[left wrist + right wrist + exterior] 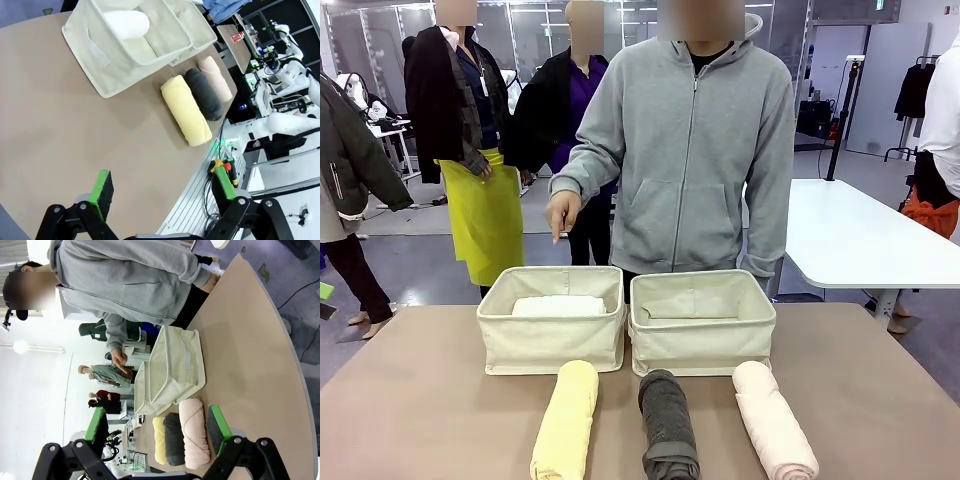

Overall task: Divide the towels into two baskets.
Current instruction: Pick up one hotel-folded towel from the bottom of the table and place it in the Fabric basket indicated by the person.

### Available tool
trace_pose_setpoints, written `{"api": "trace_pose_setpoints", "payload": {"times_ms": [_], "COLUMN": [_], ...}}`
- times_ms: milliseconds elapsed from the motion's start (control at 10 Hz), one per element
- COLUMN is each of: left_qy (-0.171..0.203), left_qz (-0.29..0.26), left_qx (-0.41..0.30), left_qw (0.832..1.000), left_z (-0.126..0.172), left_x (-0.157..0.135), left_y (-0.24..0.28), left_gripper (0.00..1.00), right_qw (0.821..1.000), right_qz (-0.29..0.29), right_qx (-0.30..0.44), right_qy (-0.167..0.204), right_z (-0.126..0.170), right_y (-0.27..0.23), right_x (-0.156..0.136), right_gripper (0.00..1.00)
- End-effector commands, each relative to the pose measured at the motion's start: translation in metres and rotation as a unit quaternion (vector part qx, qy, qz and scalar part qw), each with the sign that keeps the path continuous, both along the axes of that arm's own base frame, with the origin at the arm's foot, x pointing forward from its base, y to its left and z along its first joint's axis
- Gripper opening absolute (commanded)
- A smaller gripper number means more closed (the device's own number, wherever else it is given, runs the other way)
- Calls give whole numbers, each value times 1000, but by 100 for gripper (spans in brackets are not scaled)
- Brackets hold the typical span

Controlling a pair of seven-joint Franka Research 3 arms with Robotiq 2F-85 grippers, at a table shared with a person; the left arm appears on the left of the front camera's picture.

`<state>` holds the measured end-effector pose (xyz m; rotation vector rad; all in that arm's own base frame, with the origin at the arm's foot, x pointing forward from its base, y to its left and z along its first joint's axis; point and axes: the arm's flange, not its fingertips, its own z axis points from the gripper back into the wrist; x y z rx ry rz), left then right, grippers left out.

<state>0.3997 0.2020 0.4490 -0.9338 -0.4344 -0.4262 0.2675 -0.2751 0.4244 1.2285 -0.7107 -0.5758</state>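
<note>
- Three rolled terry-cloth towels lie loose on the brown tabletop (420,400) between us and the baskets: a pale yellow roll (567,420), a dark charcoal grey roll (667,425) and a light pink roll (772,420), side by side.
- We see the fourth, a white rolled towel (558,305), lying inside the left cream canvas basket (550,345). The right cream canvas basket (705,345) stands just beside it and looks empty, though its near wall hides part of the floor.
- Each loose roll's long axis runs from our edge toward the baskets, with the far ends close to the basket walls. The pink one slants a little.
- Our left gripper (162,192) hangs over bare table with its fingers spread wide and nothing between them. The yellow roll is the nearest of the three to it.
- Our right gripper (156,432) is likewise wide apart and empty, and the pink roll lies just beyond its fingers, nearest to that arm.
- We judge that either pick needs the fingers set across the roll's width, square to that long axis.
- A person in a grey hooded jacket (685,150) stands behind the baskets with one hand (563,212) held above the left one, well clear of the towels.
- From the front, the rolls' near ends run to the picture's bottom edge, and only the white towel's top shows over the basket wall.
</note>
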Motion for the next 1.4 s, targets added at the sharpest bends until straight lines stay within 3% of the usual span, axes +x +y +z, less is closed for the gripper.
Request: {"api": "trace_pose_setpoints", "payload": {"times_ms": [0, 1300], "left_qy": [-4, -4], "left_qz": [3, 3], "left_qx": [1, 1], "left_qw": [1000, 1000], "left_z": [3, 3], "left_x": [-1, -1], "left_y": [3, 3], "left_gripper": [100, 100], "right_qw": [1000, 1000], "right_qz": [-2, -2], "right_qx": [4, 4], "right_qy": [-11, -11], "right_z": [2, 2], "right_y": [0, 0], "right_x": [-2, -2], "right_gripper": [100, 100]}}
